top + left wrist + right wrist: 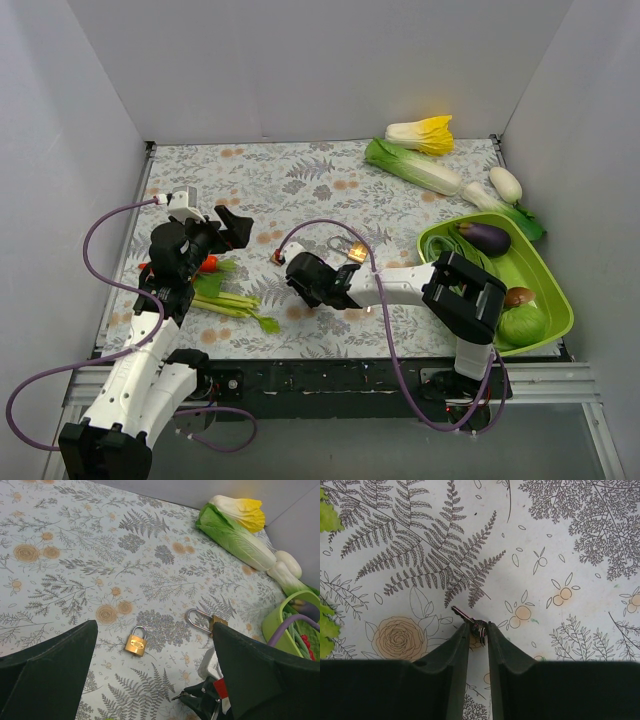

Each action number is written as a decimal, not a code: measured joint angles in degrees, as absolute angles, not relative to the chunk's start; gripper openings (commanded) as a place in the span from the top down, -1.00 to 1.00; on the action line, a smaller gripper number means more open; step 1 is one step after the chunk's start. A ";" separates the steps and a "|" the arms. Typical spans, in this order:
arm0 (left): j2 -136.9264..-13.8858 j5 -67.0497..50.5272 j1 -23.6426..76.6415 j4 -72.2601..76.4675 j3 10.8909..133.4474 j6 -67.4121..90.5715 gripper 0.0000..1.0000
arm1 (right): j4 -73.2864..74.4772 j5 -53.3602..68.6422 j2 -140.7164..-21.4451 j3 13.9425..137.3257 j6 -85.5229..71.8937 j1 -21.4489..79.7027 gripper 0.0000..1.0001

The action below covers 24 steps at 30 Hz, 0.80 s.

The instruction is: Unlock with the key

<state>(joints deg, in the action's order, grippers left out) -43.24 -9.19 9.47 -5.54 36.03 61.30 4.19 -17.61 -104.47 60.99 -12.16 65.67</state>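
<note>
The right end effector (477, 630) is lowered to the floral-patterned bench (580, 545), and its two dark fingers (451, 655) stand close together with only a narrow gap between them. The key (479, 625), a tiny silver bunch on a small ring, lies on the bench exactly at the fingertips. One thin blade sticks out toward the upper left, past the left-hand tip. In the right wrist view both tips appear to touch the bunch, one on each side. Whether they already clamp it firmly cannot be told, and the key still seems to rest on the bench surface.

The left end effector (154, 630) hovers above the bench with its fingers spread wide and nothing between them. Below it, in the left wrist view, a smaller brass padlock (136, 644) lies flat on the cloth. A brass padlock with a silver shackle (216, 623) lies a little to its right, apart from it. In the top view the key's spot is near the middle of the bench, toward the near edge, just on the near side of the larger padlock.
</note>
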 measured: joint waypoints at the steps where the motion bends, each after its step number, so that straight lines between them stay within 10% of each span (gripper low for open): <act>1: -43.22 -9.21 9.47 -5.56 36.03 61.30 -0.96 | 4.19 -17.61 -104.55 61.08 -12.27 65.67 0.45; 12: -42.89 -9.52 9.47 -5.54 36.03 61.30 -0.96 | 4.64 -17.82 -104.75 61.80 -12.51 65.69 0.96; 24: -42.78 -12.10 9.47 -4.91 35.81 61.32 -0.96 | 6.46 -16.75 -100.40 61.82 -13.87 64.12 0.97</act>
<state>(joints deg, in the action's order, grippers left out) -42.78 -12.10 9.47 -4.91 35.81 61.32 6.46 -16.75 -100.40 61.82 -13.87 64.12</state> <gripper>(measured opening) 0.982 0.024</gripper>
